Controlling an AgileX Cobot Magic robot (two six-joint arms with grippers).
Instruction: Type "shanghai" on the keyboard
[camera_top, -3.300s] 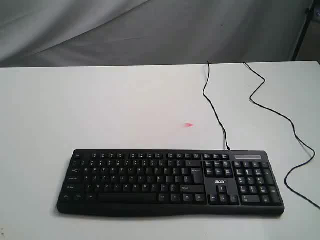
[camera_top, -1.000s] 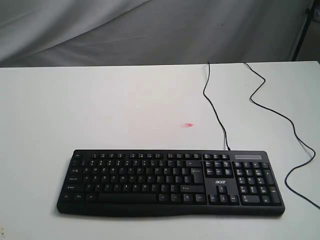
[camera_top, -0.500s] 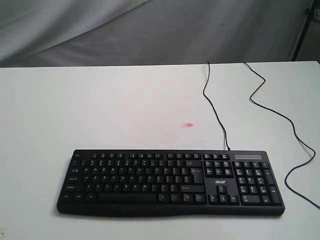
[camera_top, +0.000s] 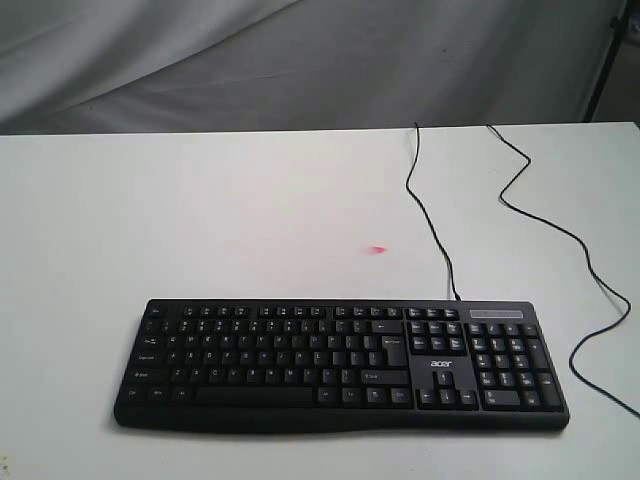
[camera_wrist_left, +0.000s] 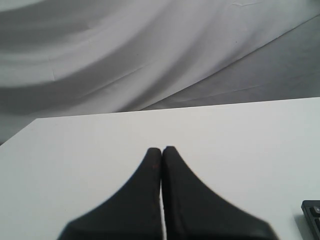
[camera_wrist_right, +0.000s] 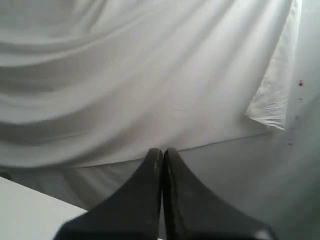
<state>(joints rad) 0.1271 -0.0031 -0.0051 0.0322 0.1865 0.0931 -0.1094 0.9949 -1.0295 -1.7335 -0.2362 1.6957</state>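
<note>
Showing the keyboard (camera_top: 340, 365) lying flat and square along the near side of the white table (camera_top: 200, 220), number pad to the right. Registering no change over the last few seconds: keys untouched, neither arm entering the exterior view, so typing judged not yet begun, the whole word remaining. Holding the left gripper (camera_wrist_left: 161, 149) with fingers pressed together and empty over bare tabletop, a keyboard corner just in sight. Pointing the right gripper (camera_wrist_right: 162, 150), likewise closed on nothing, at the grey drape (camera_wrist_right: 150, 75). Leaving wide bare room behind and left of the keys. Trailing the thin cable (camera_top: 430, 220) toward the far rim, with a second black lead (camera_top: 560, 230) looping at right, both likely snags for a descending right arm.
</note>
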